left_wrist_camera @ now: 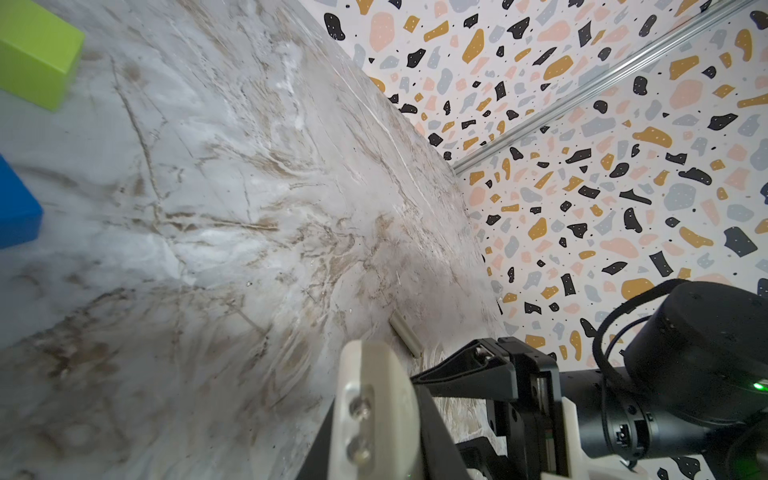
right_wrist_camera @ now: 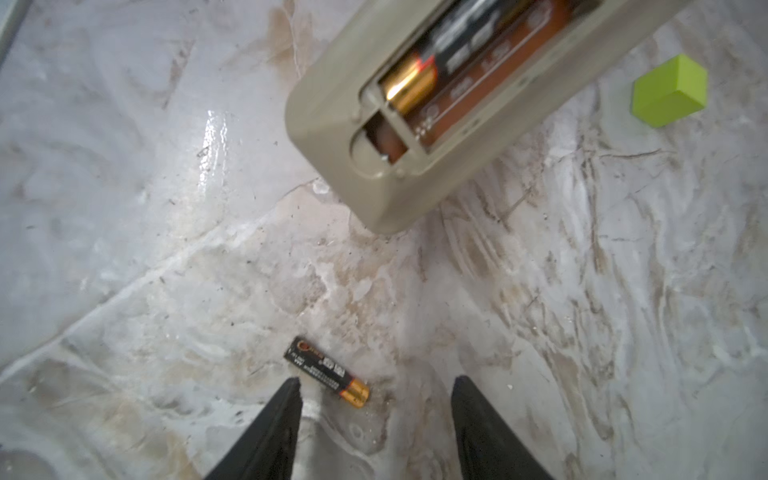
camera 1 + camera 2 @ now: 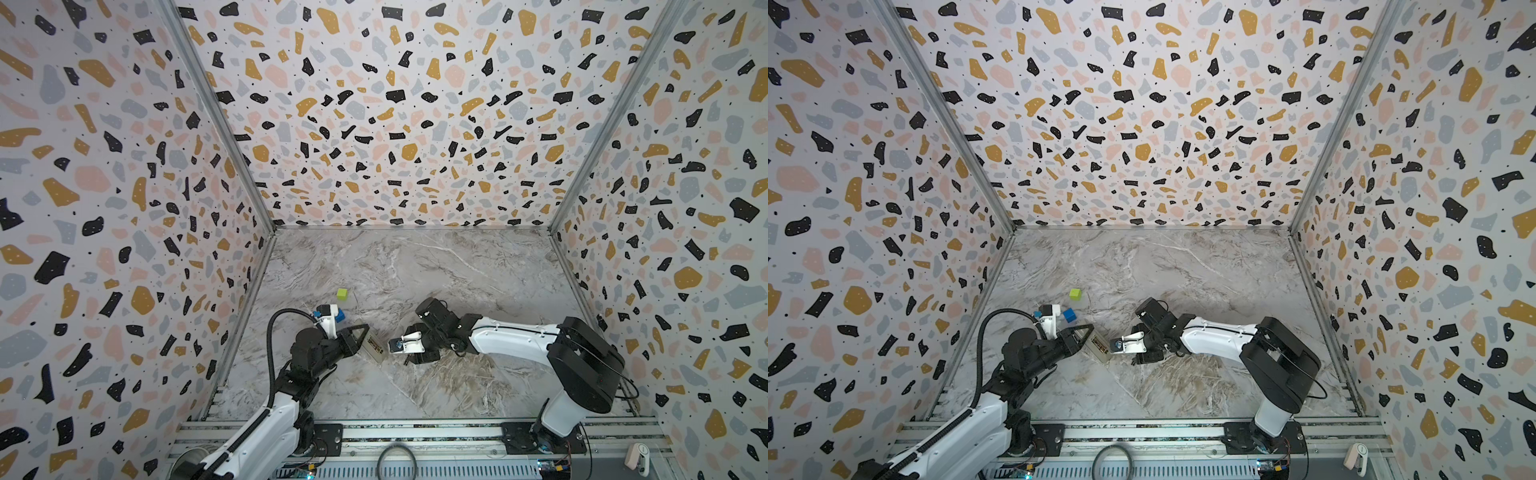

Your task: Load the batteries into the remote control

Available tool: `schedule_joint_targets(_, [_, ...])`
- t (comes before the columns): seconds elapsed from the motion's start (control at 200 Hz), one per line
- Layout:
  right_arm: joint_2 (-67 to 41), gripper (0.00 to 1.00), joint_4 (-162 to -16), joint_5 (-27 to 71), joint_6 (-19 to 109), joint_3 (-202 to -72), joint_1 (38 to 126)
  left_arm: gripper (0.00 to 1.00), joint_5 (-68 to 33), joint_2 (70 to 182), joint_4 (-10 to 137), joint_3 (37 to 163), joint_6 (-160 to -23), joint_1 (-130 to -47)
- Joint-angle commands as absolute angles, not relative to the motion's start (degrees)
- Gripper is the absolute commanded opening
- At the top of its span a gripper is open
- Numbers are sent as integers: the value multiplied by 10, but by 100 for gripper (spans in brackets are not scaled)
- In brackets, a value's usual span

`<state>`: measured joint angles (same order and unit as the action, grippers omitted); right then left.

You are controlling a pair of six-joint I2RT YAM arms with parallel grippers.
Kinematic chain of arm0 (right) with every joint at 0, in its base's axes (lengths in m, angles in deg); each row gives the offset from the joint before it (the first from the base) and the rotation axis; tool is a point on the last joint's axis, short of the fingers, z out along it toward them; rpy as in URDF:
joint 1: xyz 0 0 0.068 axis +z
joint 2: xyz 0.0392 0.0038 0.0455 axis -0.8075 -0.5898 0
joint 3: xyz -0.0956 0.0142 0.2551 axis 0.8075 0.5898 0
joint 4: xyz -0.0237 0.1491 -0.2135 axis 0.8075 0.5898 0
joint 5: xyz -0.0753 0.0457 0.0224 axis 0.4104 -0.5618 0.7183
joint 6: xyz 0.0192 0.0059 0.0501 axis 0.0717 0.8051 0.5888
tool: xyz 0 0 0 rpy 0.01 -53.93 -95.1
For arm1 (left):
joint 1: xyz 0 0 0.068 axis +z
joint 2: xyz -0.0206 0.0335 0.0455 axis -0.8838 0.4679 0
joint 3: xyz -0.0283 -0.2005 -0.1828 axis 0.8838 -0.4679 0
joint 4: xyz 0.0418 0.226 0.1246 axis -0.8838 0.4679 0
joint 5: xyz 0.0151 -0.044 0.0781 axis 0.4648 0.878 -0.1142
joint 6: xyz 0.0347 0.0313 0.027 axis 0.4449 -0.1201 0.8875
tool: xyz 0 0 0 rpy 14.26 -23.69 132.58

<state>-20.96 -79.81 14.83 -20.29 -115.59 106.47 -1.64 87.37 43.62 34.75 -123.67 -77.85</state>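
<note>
My left gripper (image 3: pixel 360 333) is shut on the remote control (image 3: pixel 374 347), holding it tilted just above the table; its rounded end (image 1: pixel 376 374) sits between the black fingers. The remote control's back (image 2: pixel 345 124) faces the right wrist camera with the compartment uncovered. One of the batteries (image 2: pixel 415 79) lies in a slot. The slot beside it shows bare orange. A second battery (image 2: pixel 326 371) lies loose on the marble. My right gripper (image 2: pixel 374 386) is open right over it, one fingertip (image 2: pixel 291 388) close beside its dark end.
A green cube (image 3: pixel 342 294) and a blue cube (image 3: pixel 340 316) sit on the marble behind the left gripper. The loose battery lies on the table near the right arm. Patterned walls close in three sides.
</note>
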Motion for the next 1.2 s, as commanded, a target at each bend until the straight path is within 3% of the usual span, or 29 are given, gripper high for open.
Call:
schedule_joint_targets(0.0, [-218,59,-744,144,-230,-1183,1062,0,-15,864,426,347,-1225,-770])
schedule_joint_targets(0.436, [-279,48,-697,142,-245,-1229,1067,0,-13,858,425,344,-1225,-753])
schedule_joint_targets(0.861, [-318,30,-652,154,-252,-1261,1069,0,-16,854,440,344,-1215,-747])
schedule_joint_targets(1.196, [-331,27,-637,155,-251,-1272,1078,0,-27,852,450,346,-1209,-745])
